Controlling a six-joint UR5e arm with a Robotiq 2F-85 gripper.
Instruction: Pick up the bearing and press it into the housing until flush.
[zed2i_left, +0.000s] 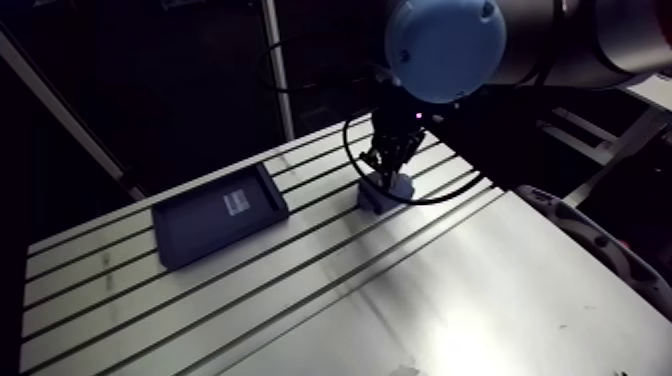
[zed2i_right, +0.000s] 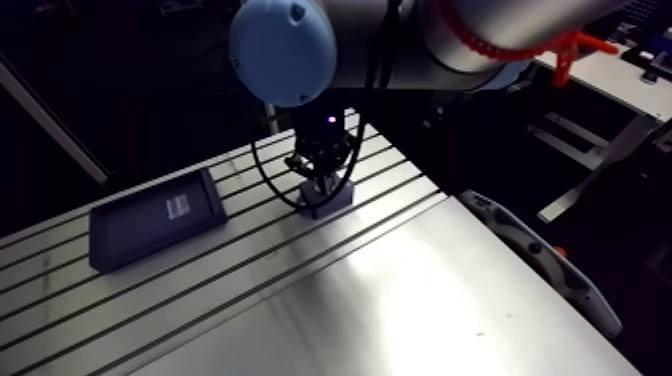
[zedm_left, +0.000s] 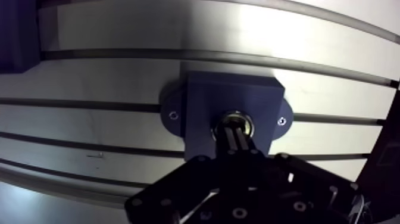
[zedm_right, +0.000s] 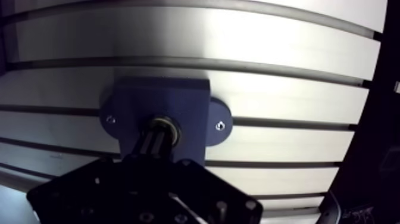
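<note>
A dark blue housing with two screwed side ears sits on the slotted aluminium table. A metal ring, the bearing, lies in the housing's round bore. My gripper stands straight over it. Its two fingers are shut together, and their tips rest on the bearing with nothing held between them. In the arm view the gripper comes down onto the housing near the table's far edge. The fingers hide how deep the bearing sits.
A shallow dark tray with a small white label lies on the table left of the housing. A corner of the tray shows in the wrist view. Slots run lengthwise across the table.
</note>
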